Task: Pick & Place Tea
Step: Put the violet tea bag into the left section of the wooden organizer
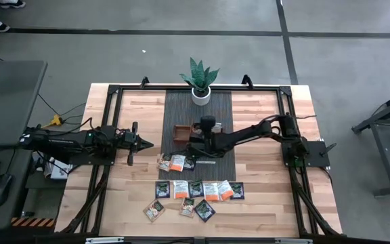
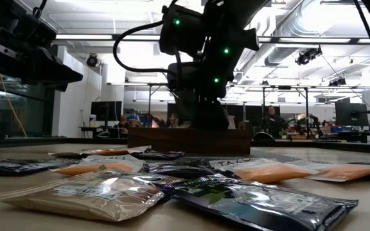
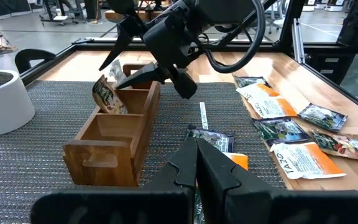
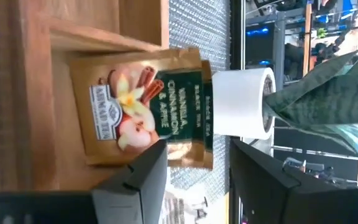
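Observation:
A brown-gold tea packet with a green band (image 4: 142, 112) stands tilted in a compartment of the wooden tray (image 3: 104, 152), its lower edge on the tray floor, and shows in the left wrist view as packet (image 3: 107, 96). My right gripper (image 4: 197, 149) hovers open just above it, at the tray (image 1: 181, 133) in the high view. My left gripper (image 3: 197, 155) waits shut left of the tray, gripper (image 1: 147, 144). Several more tea packets (image 1: 195, 191), dark, orange-and-white and pale, lie flat on the table nearer the front edge. My right gripper has its fingers spread on either side of the packet's upper edge (image 4: 166, 149). One finger (image 4: 138, 177) overlaps that edge in the right wrist view, and whether it touches cannot be told. The packet rests in the tray.
The tray sits on a black ribbed mat (image 1: 219, 108). A potted green plant in a white pot (image 1: 200, 85) stands at the mat's far end, close behind the tray. A few packets (image 1: 175, 163) lie just in front of the tray. Bare wood shows left and right of the mat.

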Robot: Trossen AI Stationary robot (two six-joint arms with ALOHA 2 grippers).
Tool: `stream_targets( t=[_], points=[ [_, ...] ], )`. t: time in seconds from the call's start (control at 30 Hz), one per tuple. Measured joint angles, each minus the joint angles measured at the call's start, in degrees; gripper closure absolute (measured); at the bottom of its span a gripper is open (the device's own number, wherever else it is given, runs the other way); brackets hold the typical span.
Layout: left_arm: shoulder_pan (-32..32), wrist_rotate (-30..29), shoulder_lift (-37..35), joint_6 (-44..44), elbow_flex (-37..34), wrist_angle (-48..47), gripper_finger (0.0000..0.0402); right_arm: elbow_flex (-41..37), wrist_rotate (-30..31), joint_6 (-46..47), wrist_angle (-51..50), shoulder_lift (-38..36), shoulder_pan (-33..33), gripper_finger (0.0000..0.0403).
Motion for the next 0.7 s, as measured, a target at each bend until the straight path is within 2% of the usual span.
stream_targets(
  t=[0.23, 0.57, 0.7],
  points=[
    [0.0, 0.0, 0.0, 0.0, 0.0, 0.0, 0.0401, 0.0, -0.5, 10.1, -9.8, -3.5, 1.4, 0.0233],
    [0.0, 0.0, 0.0, 0.0, 0.0, 0.0, 0.0401, -0.9, -15.5, 33.6, -33.9, -9.4, 6.1, 0.0233],
    [0.0, 0.0, 0.0, 0.0, 0.0, 0.0, 0.0401, -3.5, -20.2, 39.5, -38.6, -12.7, 8.9, 0.0231]
  ],
)
